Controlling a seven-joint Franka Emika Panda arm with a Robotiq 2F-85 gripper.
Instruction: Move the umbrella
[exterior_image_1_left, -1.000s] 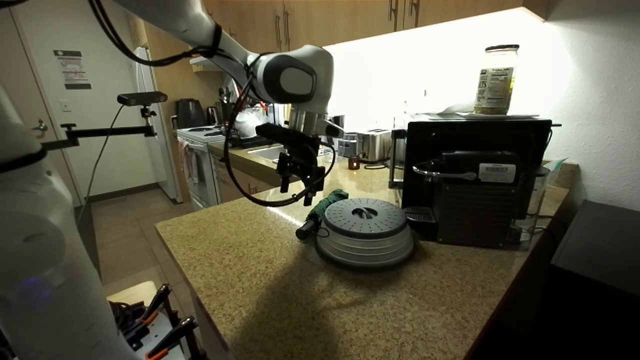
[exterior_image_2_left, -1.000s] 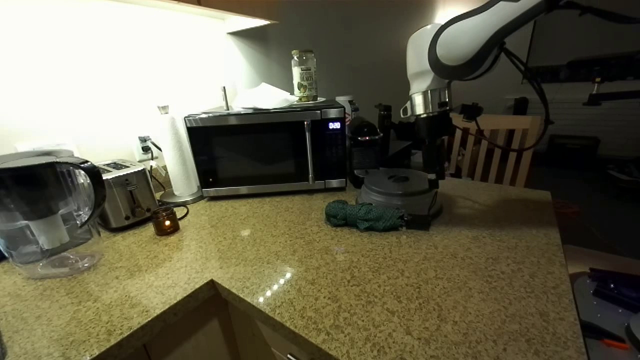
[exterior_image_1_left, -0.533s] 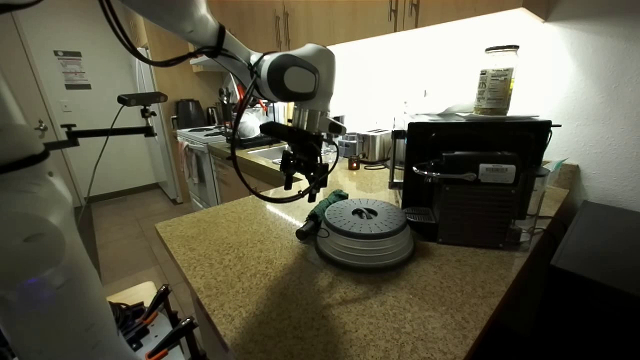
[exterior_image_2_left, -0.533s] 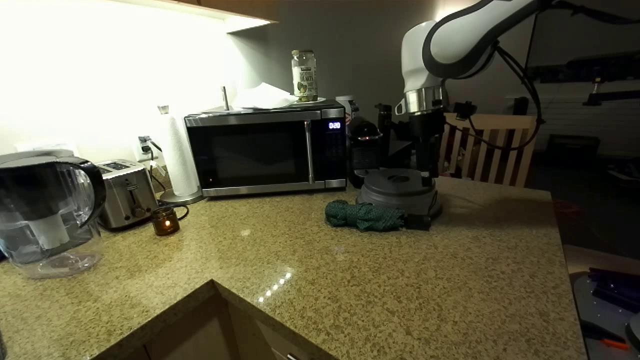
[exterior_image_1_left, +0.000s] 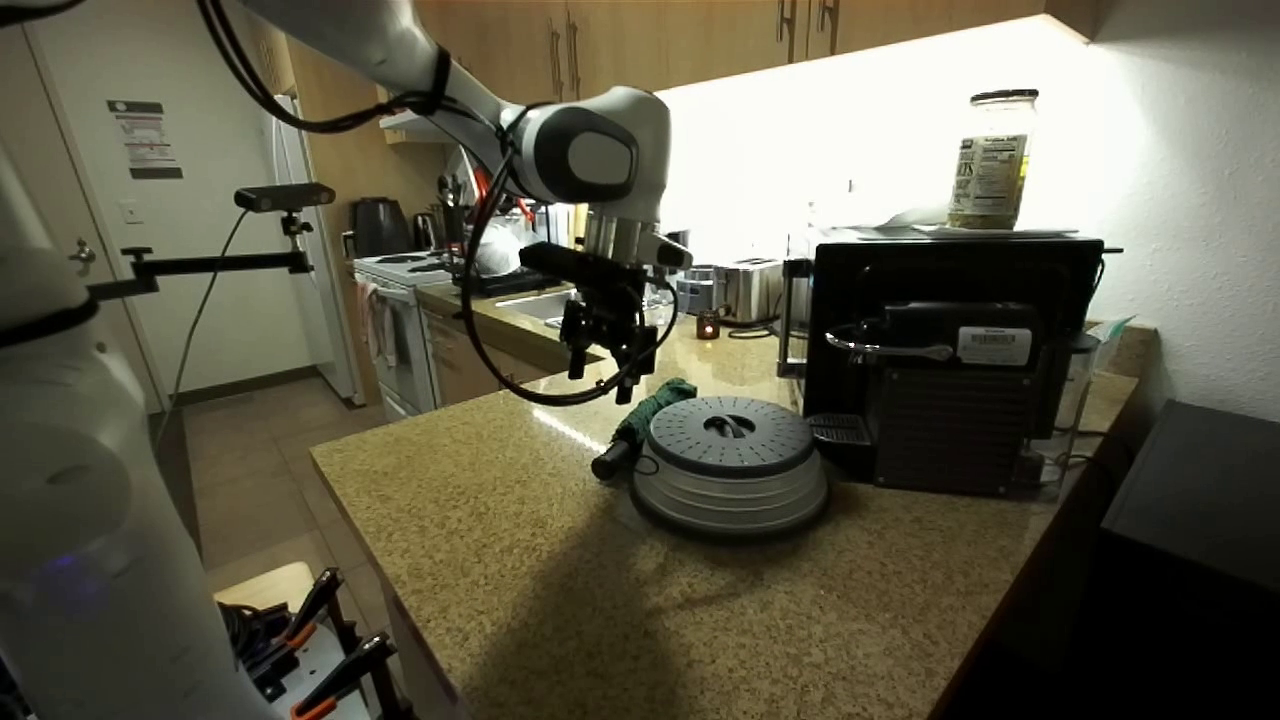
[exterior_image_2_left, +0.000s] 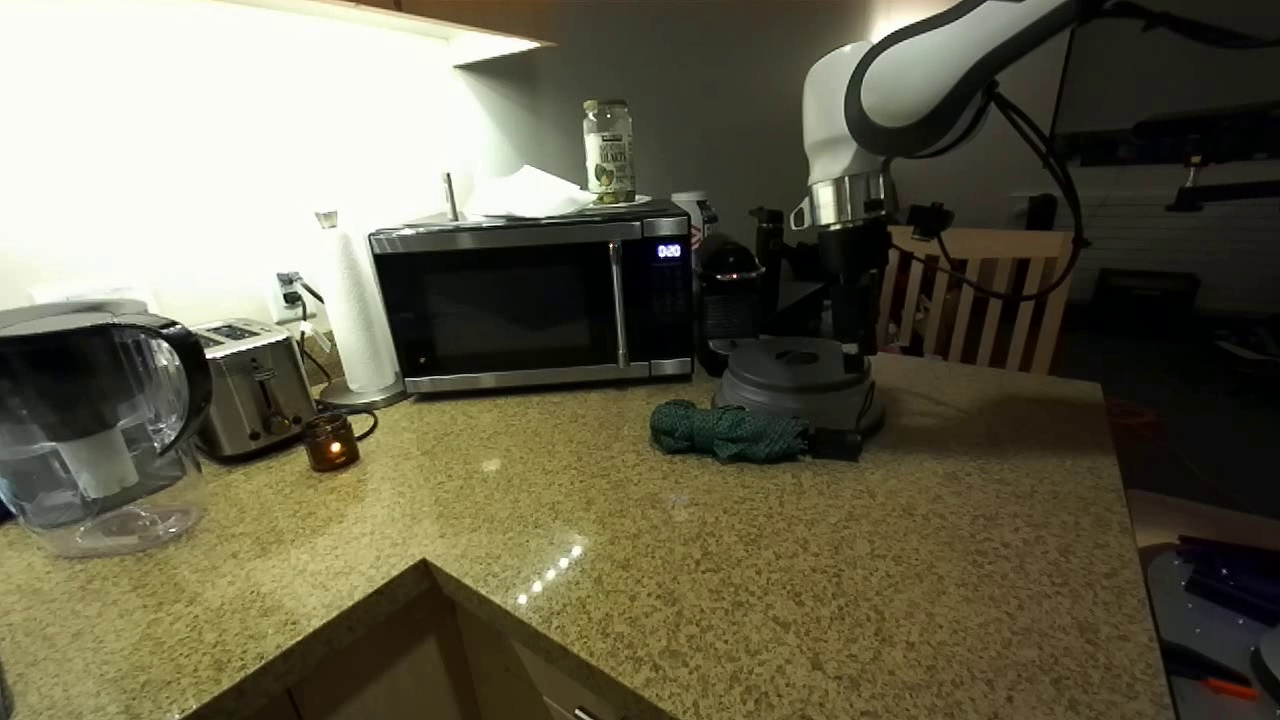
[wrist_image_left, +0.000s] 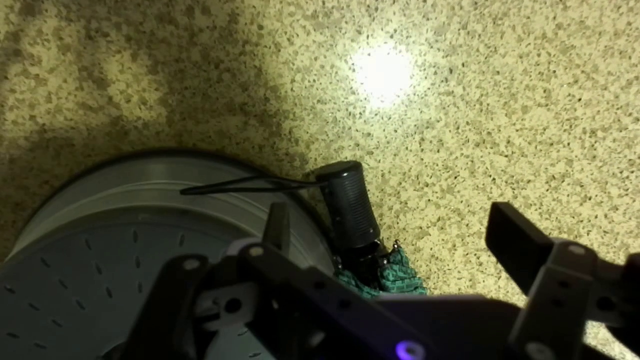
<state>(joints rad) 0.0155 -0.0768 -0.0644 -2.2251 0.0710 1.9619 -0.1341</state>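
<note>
one gripper (wrist_image_left: 390, 231) has two fingers (wrist_image_left: 517, 245), spread wide. one green umbrella (exterior_image_2_left: 735, 432) lies on the counter (exterior_image_2_left: 800, 580) below them. in the wrist view its black handle (wrist_image_left: 351, 210) shows between them, and one round grey lid (wrist_image_left: 150, 245), just beside the umbrella, shows behind one finger. well away from the fingers stand one microwave (exterior_image_2_left: 510, 300) and one toaster (exterior_image_2_left: 258, 390).

A round grey domed disc (exterior_image_1_left: 735, 472) with a slotted top sits on the speckled tan stone counter (exterior_image_2_left: 800, 580) near a boxy black coffee machine (exterior_image_1_left: 945, 420). A black-and-silver microwave (exterior_image_2_left: 510, 310) carries a clear glass jar (exterior_image_2_left: 609, 160). Between microwave and silver metal toaster (exterior_image_2_left: 255, 395) stands a white paper-towel roll (exterior_image_2_left: 360, 320); an amber glass candle (exterior_image_2_left: 332, 440) glows beside the toaster.
</note>
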